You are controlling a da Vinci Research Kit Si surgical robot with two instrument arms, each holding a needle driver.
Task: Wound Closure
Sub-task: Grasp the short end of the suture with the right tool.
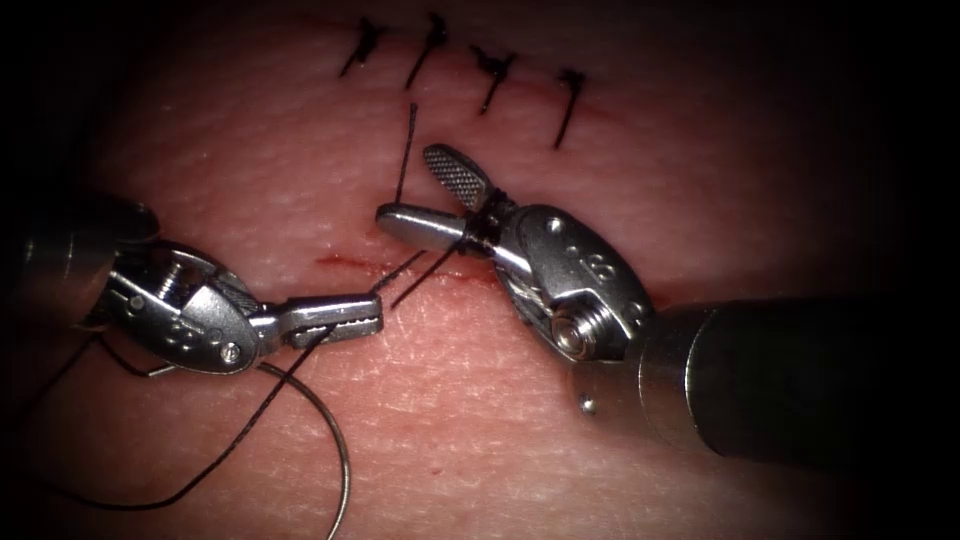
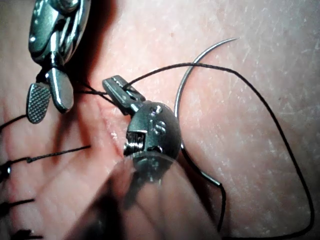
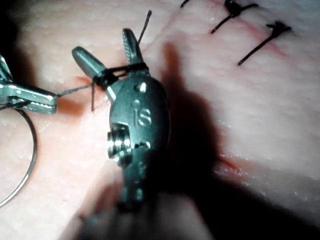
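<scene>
The left tool [image 1: 375, 312] lies nearly level across the tissue [image 1: 600, 440], its tips toward the picture's right, and its jaws are clenched on the thread [image 1: 270, 400] just left of the cut [image 1: 345, 263]; in the left wrist view the same tool [image 2: 112, 85] pinches the dark strand close to its tips. The right tool [image 1: 415, 195] comes in from the right with its jaws spread wide and gripping nothing: one jaw shows its cross-hatched face and points up and to the left, the other points left toward the cut. Turns of thread are wound around the base of these jaws, seen up close in the right wrist view [image 3: 100, 52] as a dark band where the two jaws meet. A short free thread end [image 1: 405, 150] stands nearly upright above the cut. The curved needle [image 1: 335, 440] is held by neither tool and lies free on the tissue surface below the left tool, not in the tissue; its arc runs from beside the left tool's wrist downward, bowing to the right. In the left wrist view the needle [image 2: 187, 85] curves past the tool's body to a fine tip. Four finished stitches [image 1: 495, 75] with cut ends sit in a row further up the tissue.
</scene>
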